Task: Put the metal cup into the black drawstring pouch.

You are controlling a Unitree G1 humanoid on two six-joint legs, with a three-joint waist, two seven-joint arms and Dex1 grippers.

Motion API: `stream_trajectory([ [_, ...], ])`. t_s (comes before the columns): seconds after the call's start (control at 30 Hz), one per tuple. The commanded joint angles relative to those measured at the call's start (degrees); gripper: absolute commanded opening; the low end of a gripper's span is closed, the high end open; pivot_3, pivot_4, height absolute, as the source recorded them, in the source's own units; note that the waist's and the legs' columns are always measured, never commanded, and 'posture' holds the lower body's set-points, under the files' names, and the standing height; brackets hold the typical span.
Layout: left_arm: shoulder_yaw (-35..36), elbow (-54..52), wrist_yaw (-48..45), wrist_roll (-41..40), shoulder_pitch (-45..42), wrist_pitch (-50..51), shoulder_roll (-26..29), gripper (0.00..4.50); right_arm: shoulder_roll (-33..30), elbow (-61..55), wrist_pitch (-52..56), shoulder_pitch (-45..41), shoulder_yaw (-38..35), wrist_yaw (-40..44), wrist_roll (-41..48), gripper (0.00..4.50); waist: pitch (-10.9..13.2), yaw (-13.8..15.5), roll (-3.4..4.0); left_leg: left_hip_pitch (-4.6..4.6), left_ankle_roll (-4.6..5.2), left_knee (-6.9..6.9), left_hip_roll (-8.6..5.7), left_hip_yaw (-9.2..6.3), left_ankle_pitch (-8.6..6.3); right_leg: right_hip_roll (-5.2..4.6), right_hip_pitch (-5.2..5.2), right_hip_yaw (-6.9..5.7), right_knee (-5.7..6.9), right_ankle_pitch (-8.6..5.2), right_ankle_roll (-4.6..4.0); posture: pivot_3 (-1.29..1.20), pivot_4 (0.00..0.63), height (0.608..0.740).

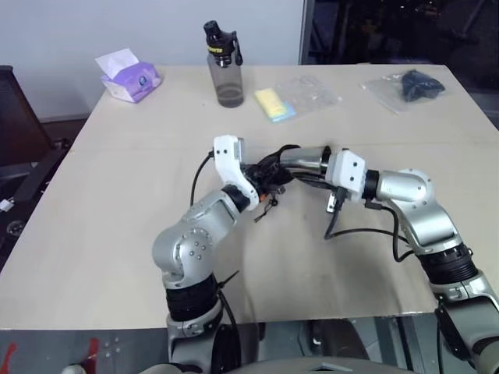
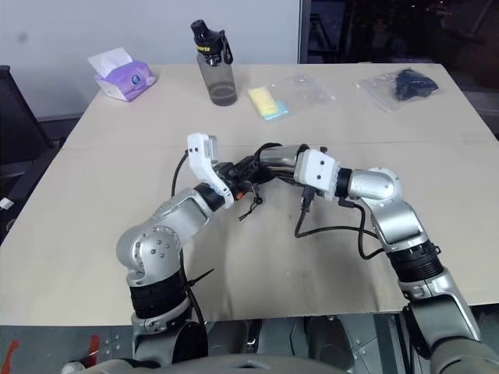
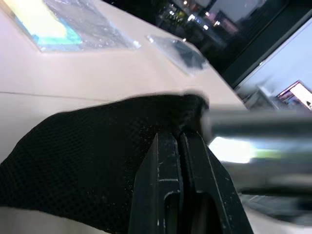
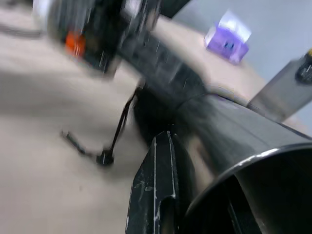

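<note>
The metal cup [image 1: 306,159] lies level above the worktop [image 1: 117,202], pinched at its rim by the right end effector [image 1: 310,165]. Its far end pokes into the black drawstring pouch [image 1: 274,167]. The left end effector [image 3: 179,146] is pressed together on the pouch cloth, just beside the cup. A thin cord [image 4: 117,136] hangs down under them.

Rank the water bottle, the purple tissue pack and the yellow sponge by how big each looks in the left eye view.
1. Water bottle, largest.
2. Purple tissue pack, next.
3. Yellow sponge, smallest.
All three sit along the far side of the table at a similar distance, so nearness barely skews the order.
</note>
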Motion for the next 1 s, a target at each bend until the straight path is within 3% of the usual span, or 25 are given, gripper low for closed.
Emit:
stream_trajectory([
  [0.03,-0.7,-3.1,0.7,-4.2,-1.1,1.0,-0.3,0.00,-0.2,-1.2,-2.0,-0.6,1.5,-0.7,-2.4,0.03,0.0,-0.2,0.00,0.00,0.00,0.00,0.00,0.02,0.00,0.00,0.00,0.02,0.00,0.00,0.00,0.00,0.150,0.740],
  [0.27,-4.6,-3.1,0.2,-7.1,0.5,2.3,2.1,0.00,1.8,3.8,-9.6,-3.2,6.1,-8.6,-14.6,0.03,0.0,-0.2,-0.01,0.06,-0.07,0.00,0.00,0.06,0.04,0.02,0.00,0.04,0.03,0.00,0.00,0.00,0.150,0.740],
  [0.37,-5.3,-4.0,0.0,-8.8,1.5,2.6,2.6,0.00,12.1,2.9,2.1,-0.6,-0.9,-15.2,-2.7,0.03,0.0,-0.2,-0.03,0.04,-0.24,-0.03,0.03,0.03,0.14,0.04,-0.03,0.05,0.02,0.00,-0.01,0.00,0.150,0.740],
  [0.43,-5.8,-4.8,0.2,-9.8,2.4,2.9,3.0,0.00,17.2,0.8,10.1,1.2,-5.6,-15.3,7.7,0.03,0.0,-0.1,-0.02,0.05,-0.25,-0.10,0.08,-0.03,0.14,0.07,-0.03,0.04,0.03,0.00,-0.02,0.00,0.150,0.740],
  [0.6,-6.6,-5.4,1.1,-11.6,3.8,2.8,4.1,0.00,24.3,-5.1,28.2,2.2,-14.3,-17.8,29.1,0.03,0.0,0.0,0.00,-0.04,0.00,-0.05,0.05,-0.40,0.00,-0.04,-0.02,0.07,-0.03,0.00,-0.03,0.00,0.150,0.740],
  [0.7,-6.6,-5.2,1.5,-12.6,3.7,2.5,4.8,0.00,25.4,-4.7,35.3,1.5,-17.3,-20.7,35.1,0.03,0.0,-0.1,0.01,0.03,0.01,-0.04,-0.01,-0.42,-0.01,-0.02,0.00,0.09,0.01,0.01,-0.04,0.00,0.150,0.740],
  [0.8,-5.6,-4.6,1.3,-14.9,2.7,1.8,4.3,0.00,19.3,-4.0,27.9,1.4,-8.5,-16.5,23.1,0.03,0.0,-0.2,0.04,0.04,0.01,-0.05,-0.07,-0.42,-0.01,0.05,-0.01,0.02,0.04,0.00,-0.04,0.00,0.150,0.740],
  [0.9,-3.6,-4.3,1.5,-20.2,1.4,1.6,2.3,0.00,9.3,1.6,6.4,-2.4,5.4,-12.9,1.0,0.03,0.0,-0.3,0.03,0.02,0.01,-0.06,-0.09,-0.08,0.00,0.04,-0.02,0.01,0.00,-0.01,-0.02,0.00,0.150,0.740],
  [1.0,-5.0,-3.8,1.6,-20.1,0.9,1.5,3.7,0.00,1.9,8.6,-12.5,-7.0,14.5,-12.6,-15.1,0.03,0.0,-0.4,0.00,0.05,-0.07,-0.08,-0.05,0.01,0.04,0.05,-0.03,0.04,-0.01,0.00,0.00,0.00,0.150,0.740],
])
